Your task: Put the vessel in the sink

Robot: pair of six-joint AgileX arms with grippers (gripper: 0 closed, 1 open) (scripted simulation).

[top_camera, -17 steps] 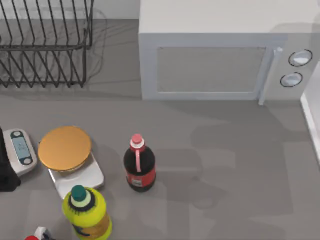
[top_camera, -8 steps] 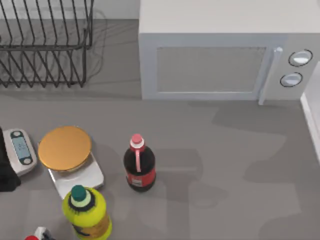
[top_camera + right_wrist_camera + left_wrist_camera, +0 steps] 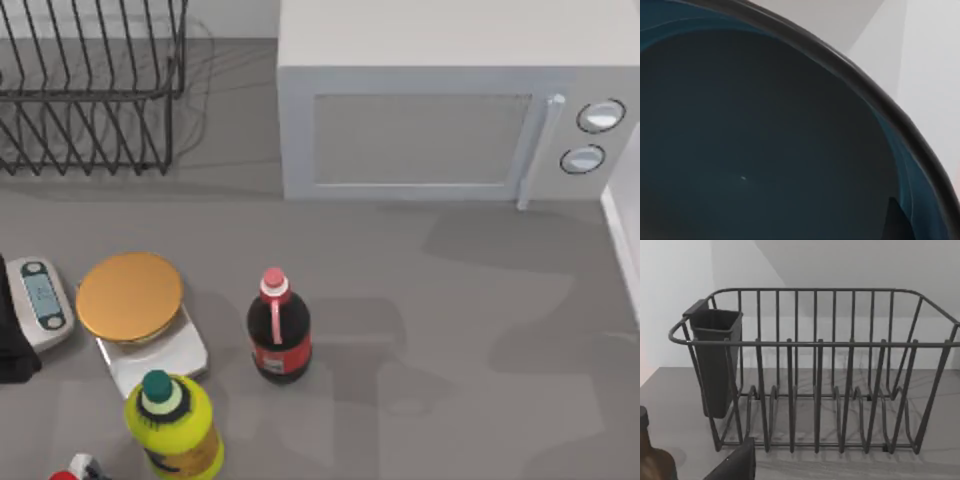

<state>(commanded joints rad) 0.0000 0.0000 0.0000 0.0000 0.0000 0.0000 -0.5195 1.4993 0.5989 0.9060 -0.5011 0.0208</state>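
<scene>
1. The vessel [image 3: 765, 150] sits right under the right wrist camera, teal inside facing it; round, so no long axis.
2. On the surface [image 3: 450, 300], shadows at right have shifted since earlier.
3. Whether either gripper's fingers are released or clenched, I cannot tell.

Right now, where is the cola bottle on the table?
In the top view the cola bottle stands upright left of centre, just right of the orange-topped scale and above the yellow bottle.

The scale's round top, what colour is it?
Orange; the scale shows best in the top view.
</scene>
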